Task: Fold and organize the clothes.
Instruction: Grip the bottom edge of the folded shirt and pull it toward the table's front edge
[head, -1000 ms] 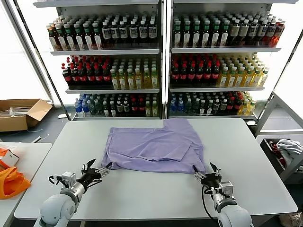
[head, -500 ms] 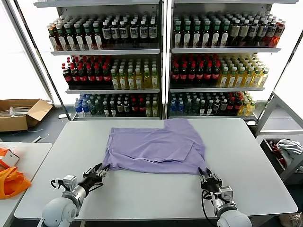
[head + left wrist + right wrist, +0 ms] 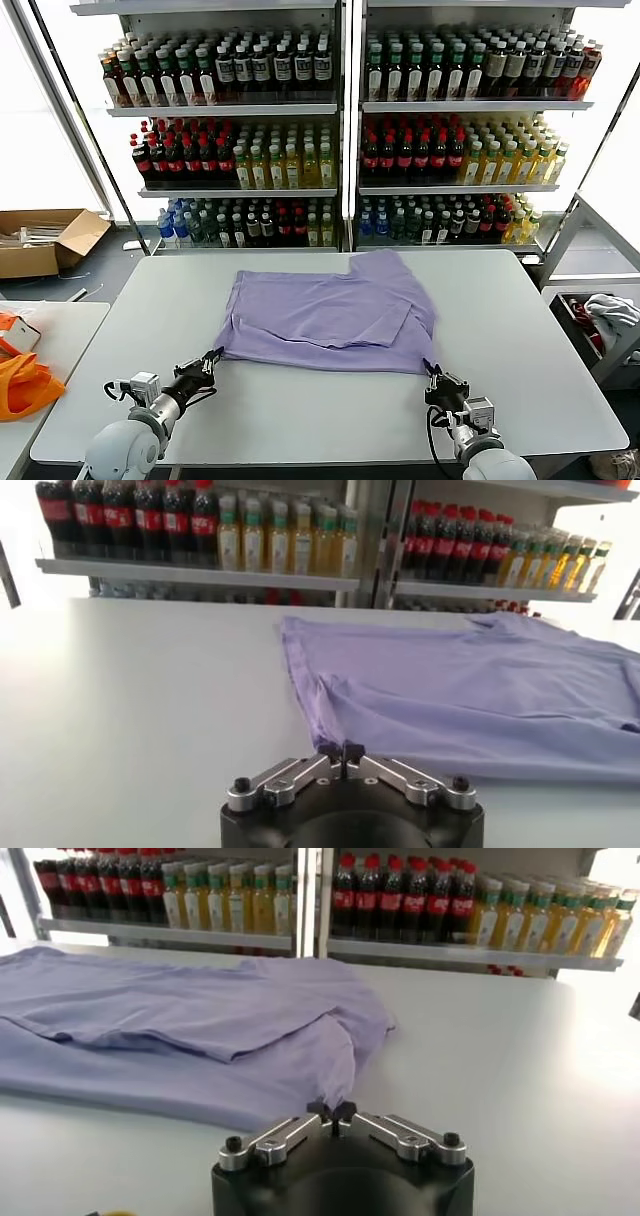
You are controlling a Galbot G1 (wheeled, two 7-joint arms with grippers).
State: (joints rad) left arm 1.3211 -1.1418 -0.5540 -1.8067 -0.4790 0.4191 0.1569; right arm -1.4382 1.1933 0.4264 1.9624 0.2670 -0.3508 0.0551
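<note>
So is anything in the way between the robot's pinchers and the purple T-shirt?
Nothing visible. The left gripper is shut on the lavender T-shirt at its near left corner, and the right gripper is shut on its near right corner.

Labels on the bottles on the shelves

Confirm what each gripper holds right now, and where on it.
Both hold the purple T-shirt by its near edge: the left gripper is shut on the near left corner, the right gripper is shut on the near right corner.
</note>
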